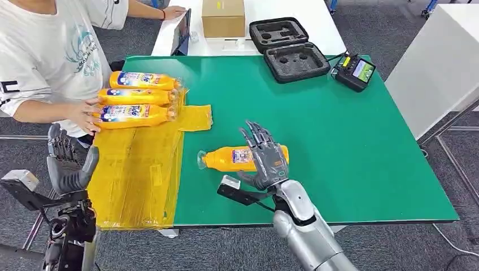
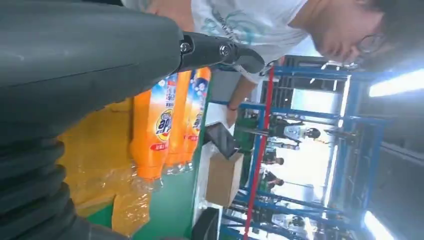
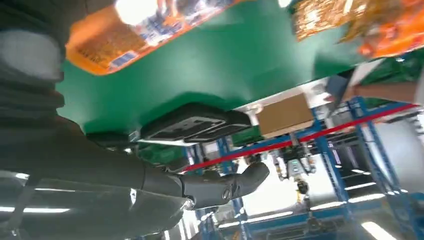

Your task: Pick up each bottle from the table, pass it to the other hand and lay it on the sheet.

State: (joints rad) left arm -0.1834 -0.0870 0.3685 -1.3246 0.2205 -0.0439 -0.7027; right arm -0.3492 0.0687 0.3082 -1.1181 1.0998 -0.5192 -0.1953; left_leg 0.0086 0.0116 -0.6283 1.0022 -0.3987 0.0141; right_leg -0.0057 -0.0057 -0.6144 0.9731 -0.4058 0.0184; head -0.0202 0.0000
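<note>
While my right hand (image 1: 264,161) is hovering with fingers spread and empty over the bottle (image 1: 237,158) lying on the green desk (image 1: 339,147), I am worrying the round body is rolling away as the fingers are closing.

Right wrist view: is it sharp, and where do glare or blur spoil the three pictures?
Right wrist view: soft with motion blur, a white glare spot on the orange bottle, bright ceiling lamps behind. Left wrist view: the right side washes out in backlight, and the near robot hand is a dark, unfocused mass. Head view: evenly lit and sharp, with slight sheen on the yellow sheet.
</note>
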